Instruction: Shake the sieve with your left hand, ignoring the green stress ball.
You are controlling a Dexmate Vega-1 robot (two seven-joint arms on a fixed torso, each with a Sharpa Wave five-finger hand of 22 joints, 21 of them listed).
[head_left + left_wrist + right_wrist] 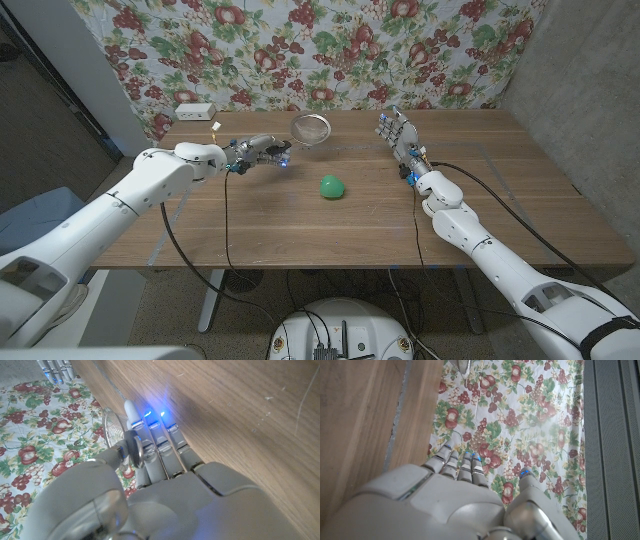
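So the left hand [258, 152] has the sieve [311, 128] by its handle, fingers pinched around it, holding the mesh bowl up off the counter [520, 200] near the middle of the far edge. In the left wrist view you can see the handle clamped between thumb and fingers [159, 450]. The green stress ball [331, 187] sits on the wood by itself around the centre, a bit nearer than the sieve. The right hand [398, 134] is raised over toward the far right part of the counter, fingers spread apart, holding nothing. There's a small white box [195, 112] at the far left corner
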